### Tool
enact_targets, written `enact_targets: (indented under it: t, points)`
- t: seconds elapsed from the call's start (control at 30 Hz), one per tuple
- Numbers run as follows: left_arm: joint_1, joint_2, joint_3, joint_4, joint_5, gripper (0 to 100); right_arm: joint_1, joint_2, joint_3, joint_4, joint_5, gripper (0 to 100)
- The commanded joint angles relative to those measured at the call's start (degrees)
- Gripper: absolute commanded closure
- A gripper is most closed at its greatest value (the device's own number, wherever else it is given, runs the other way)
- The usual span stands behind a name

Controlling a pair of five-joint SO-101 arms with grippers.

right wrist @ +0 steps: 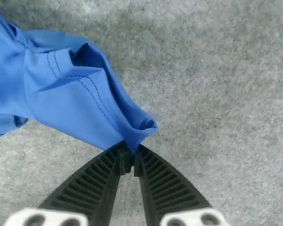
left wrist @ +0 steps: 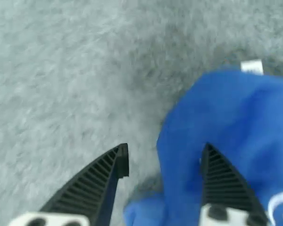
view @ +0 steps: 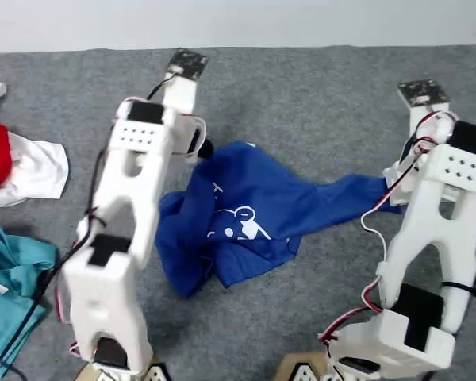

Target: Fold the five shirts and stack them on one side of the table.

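A crumpled blue shirt (view: 246, 214) with a white print lies in the middle of the grey table. My left gripper (left wrist: 165, 157) is open at the shirt's far left edge, one finger (left wrist: 219, 181) above the blue cloth (left wrist: 231, 122) and the other over bare carpet. My right gripper (right wrist: 130, 157) is shut on the tip of the blue shirt's sleeve (right wrist: 80, 94), which stretches out to the right in the high view (view: 365, 190). At the table's left edge lie a white and red shirt (view: 24, 167) and a teal shirt (view: 8, 274).
The grey carpeted table (view: 301, 87) has free room at the back and between the two arms at the front. A white wall runs along the far edge. Both arm bases stand at the near edge.
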Motion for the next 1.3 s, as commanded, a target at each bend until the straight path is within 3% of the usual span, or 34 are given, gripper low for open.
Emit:
enact_targets:
  t: [0.0,0.27,0.4,0.57,0.8,1.27]
  points:
    - [0.62,9.76,-19.30,3.34,-0.26,75,0.57,-0.48,-0.62,0.75,0.09,99.0]
    - [0.53,31.21,-50.07,8.79,-0.26,75,0.48,-0.48,-0.62,0.75,0.09,99.0]
    - [1.41,38.86,-58.07,12.40,-0.53,75,0.48,-0.48,-0.62,0.75,0.09,99.0]
    - [5.63,42.90,-64.75,22.95,-0.62,75,0.48,-0.40,-0.62,0.66,0.18,99.0]
    - [8.88,42.02,-67.91,24.97,-0.53,75,0.48,-0.40,-0.62,0.31,0.18,99.0]
    - [8.53,46.33,-67.03,22.33,-2.20,75,0.48,-0.40,-0.62,0.57,0.18,99.0]
